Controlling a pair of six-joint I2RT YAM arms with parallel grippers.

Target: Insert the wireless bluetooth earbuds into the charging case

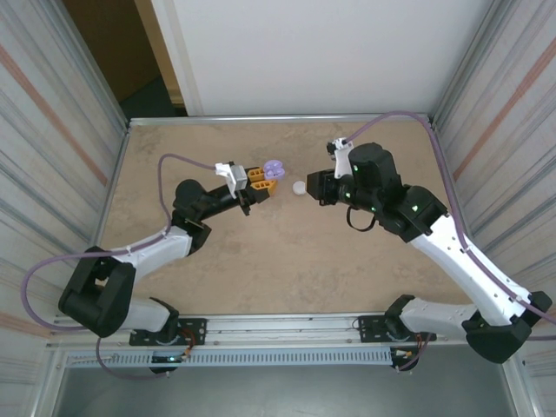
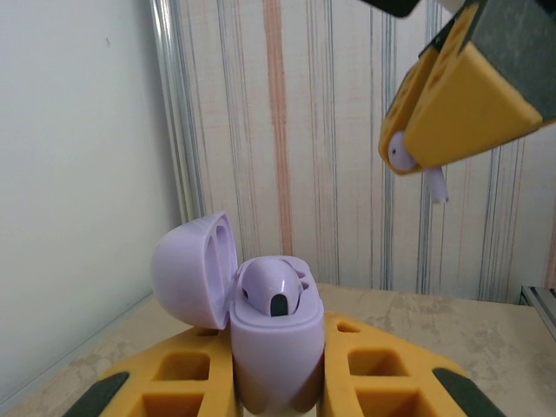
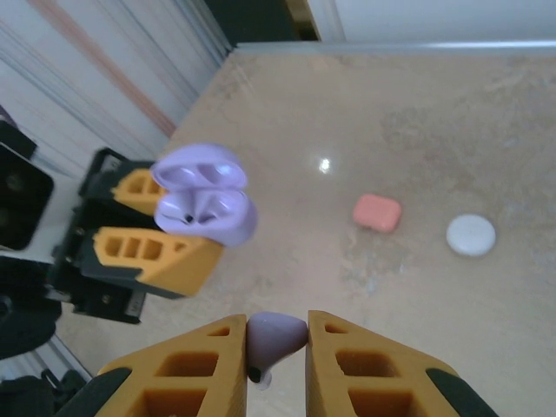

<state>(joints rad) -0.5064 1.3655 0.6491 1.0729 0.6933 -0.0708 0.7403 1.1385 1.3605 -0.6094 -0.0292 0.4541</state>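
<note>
The left hand [image 1: 263,179] grasps the open purple case [image 2: 276,347], one earbud [image 2: 271,291] seated; the right hand [image 3: 276,323] grasps the second earbud [image 3: 278,340], not yet inserted.

Glossy purple plastic case [image 2: 278,347]; smooth, faintly shiny stone-look table [image 3: 417,104].

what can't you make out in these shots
- Base of the purple case: left wrist view, cut off by the bottom edge.
- Its second slot: same view, hidden behind the seated earbud.
- Stem of the held earbud: right wrist view, mostly hidden between the right fingers.
- Pink case and white case: right wrist view, shut lids hide any contents.
</note>
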